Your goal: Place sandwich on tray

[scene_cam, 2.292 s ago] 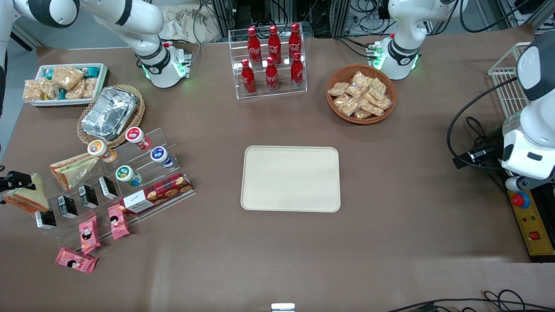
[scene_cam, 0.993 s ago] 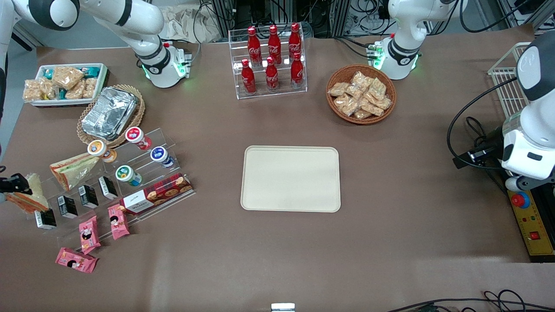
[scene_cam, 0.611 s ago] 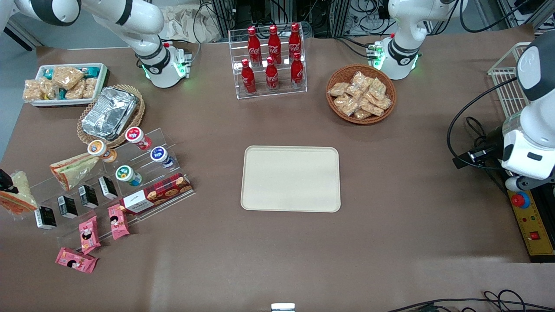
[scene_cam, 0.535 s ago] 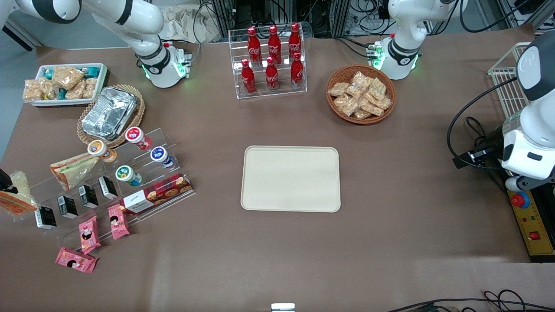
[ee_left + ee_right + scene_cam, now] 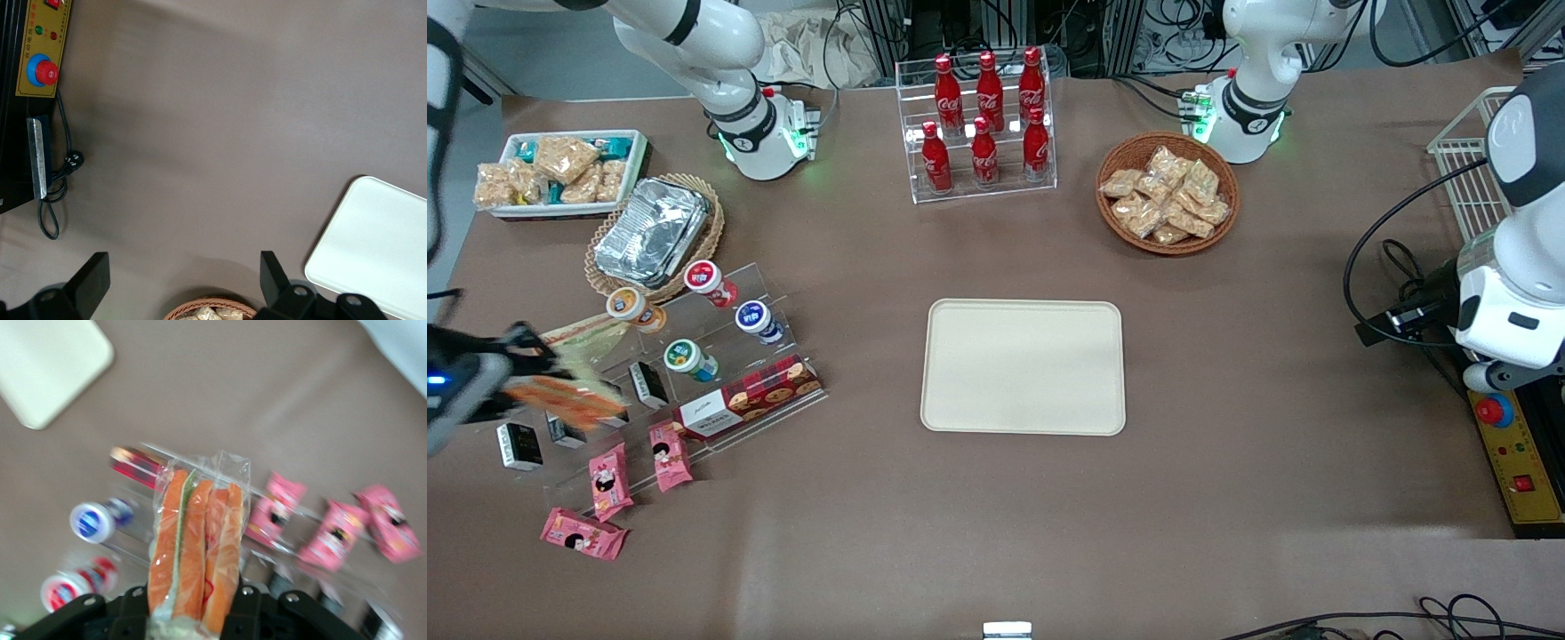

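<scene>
The sandwich [image 5: 565, 397] is a clear-wrapped wedge with orange and green filling. My right gripper [image 5: 516, 378] is shut on it and holds it in the air above the black cartons on the acrylic shelf, at the working arm's end of the table. In the right wrist view the sandwich [image 5: 193, 543] stands edge-on between the two black fingers [image 5: 248, 612], with its wrapper sticking out past them. The cream tray [image 5: 1023, 366] lies flat mid-table with nothing on it, well away from the gripper toward the parked arm. The tray [image 5: 47, 367] also shows in the right wrist view.
Under the gripper, a stepped acrylic shelf [image 5: 720, 356] carries yogurt cups, black cartons [image 5: 519, 446], a cookie box and a paler wedge sandwich [image 5: 580, 335]. Pink packets [image 5: 609, 480] lie nearer the camera. A foil-pan basket [image 5: 654, 236], a cola rack [image 5: 983, 124] and a snack basket [image 5: 1167, 194] stand farther back.
The gripper, shut on the sandwich, lifted it up by the shelf's end. It has now swung back over the shelf, toward the tray, moving fast.
</scene>
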Controlling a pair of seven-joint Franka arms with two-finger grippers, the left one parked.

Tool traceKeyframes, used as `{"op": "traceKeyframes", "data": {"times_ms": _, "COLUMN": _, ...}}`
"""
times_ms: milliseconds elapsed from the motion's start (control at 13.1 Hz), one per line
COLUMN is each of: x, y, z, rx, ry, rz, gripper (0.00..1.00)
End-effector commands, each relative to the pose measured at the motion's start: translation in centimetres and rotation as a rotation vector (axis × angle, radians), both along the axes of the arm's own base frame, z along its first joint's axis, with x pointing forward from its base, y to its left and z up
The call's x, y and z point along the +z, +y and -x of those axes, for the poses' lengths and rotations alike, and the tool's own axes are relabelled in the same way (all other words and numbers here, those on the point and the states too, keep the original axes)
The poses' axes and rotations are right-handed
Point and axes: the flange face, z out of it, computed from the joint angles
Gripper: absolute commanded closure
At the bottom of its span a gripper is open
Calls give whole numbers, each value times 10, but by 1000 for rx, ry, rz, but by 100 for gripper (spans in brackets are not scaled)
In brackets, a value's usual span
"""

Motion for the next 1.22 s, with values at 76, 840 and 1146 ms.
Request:
{"op": "traceKeyframes", "data": {"times_ms": 76, "x": 5, "y": 98, "z": 6, "rx": 37, "ry": 41, "rz": -43, "gripper": 62}}
{"op": "traceKeyframes", "data": {"times_ms": 840, "x": -58, "y": 402, "z": 52, "rx": 207, "ry": -100, "rz": 34, "gripper": 62}}
{"op": "traceKeyframes", "data": {"times_ms": 1146, "x": -119, "y": 473, "z": 65, "rx": 303, "ry": -163, "rz": 24, "gripper": 62}}
